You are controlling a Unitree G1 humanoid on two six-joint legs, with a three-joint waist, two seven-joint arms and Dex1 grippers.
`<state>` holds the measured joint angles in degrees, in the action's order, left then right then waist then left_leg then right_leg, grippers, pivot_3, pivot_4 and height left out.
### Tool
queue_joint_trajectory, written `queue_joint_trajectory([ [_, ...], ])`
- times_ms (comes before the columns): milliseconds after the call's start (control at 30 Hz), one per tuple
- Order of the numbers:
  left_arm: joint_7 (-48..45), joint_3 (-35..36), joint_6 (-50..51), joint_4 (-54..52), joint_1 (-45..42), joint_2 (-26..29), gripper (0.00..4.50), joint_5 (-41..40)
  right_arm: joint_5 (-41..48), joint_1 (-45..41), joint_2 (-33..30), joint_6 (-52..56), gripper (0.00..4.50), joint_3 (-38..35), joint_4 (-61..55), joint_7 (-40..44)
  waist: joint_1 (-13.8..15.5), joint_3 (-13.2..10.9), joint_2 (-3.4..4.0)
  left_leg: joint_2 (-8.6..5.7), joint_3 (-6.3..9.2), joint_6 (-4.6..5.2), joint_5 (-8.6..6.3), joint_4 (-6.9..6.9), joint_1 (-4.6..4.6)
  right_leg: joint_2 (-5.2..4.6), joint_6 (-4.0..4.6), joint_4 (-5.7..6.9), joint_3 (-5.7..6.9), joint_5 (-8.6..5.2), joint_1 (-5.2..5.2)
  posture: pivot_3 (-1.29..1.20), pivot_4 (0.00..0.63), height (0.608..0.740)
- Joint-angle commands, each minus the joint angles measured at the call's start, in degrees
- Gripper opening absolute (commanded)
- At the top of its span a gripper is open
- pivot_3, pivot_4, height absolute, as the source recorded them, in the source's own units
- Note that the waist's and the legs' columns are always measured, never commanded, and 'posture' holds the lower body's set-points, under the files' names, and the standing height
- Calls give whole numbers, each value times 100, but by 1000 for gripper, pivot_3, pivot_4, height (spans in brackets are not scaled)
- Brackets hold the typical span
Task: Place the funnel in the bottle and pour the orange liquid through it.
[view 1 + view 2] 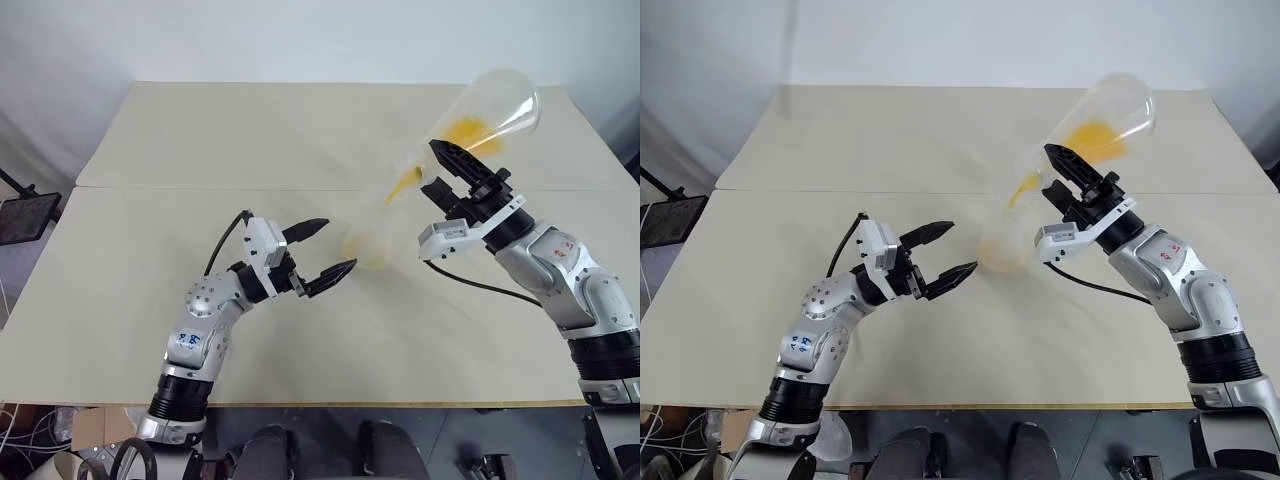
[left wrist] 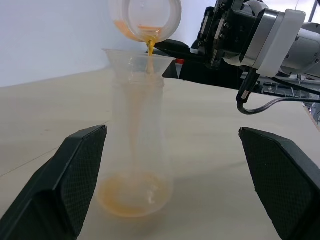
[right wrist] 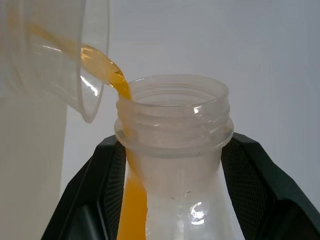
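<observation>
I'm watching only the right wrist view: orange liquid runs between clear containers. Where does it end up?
Observer: The orange liquid pools at the bottom of the bottle, which stands on the table with the funnel in its top.
Operator: Is anything holding that bottle?
Observer: No. The left gripper is open, its fingers short of the bottle.
Operator: How much is left to pour?
Observer: Just a small orange patch in the raised wide end of the flask.
</observation>
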<state>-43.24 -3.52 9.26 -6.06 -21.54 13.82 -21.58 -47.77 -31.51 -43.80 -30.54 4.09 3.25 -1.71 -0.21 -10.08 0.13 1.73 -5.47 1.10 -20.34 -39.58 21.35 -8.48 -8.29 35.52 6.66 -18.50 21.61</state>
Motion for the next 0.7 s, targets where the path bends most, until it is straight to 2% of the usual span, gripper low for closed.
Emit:
queue_joint_trajectory([
  [33, -3, -45, -139, -114, -60, -46, 4500, -13, -19, -171, -122, -28, 2415, -60, -103, -159, 1, 0, 0, 0, 0, 0, 0, 0, 0, 0, 0, 0, 0, 0, 0, 0, 150, 740],
  [700, -46, -97, -337, -52, -45, -203, 4500, -38, -66, -213, -143, -64, 2415, 33, -149, -91, 1, 0, 0, 0, 0, 0, 0, 0, 1, 0, 0, -1, 1, 0, 0, 0, 150, 740],
])
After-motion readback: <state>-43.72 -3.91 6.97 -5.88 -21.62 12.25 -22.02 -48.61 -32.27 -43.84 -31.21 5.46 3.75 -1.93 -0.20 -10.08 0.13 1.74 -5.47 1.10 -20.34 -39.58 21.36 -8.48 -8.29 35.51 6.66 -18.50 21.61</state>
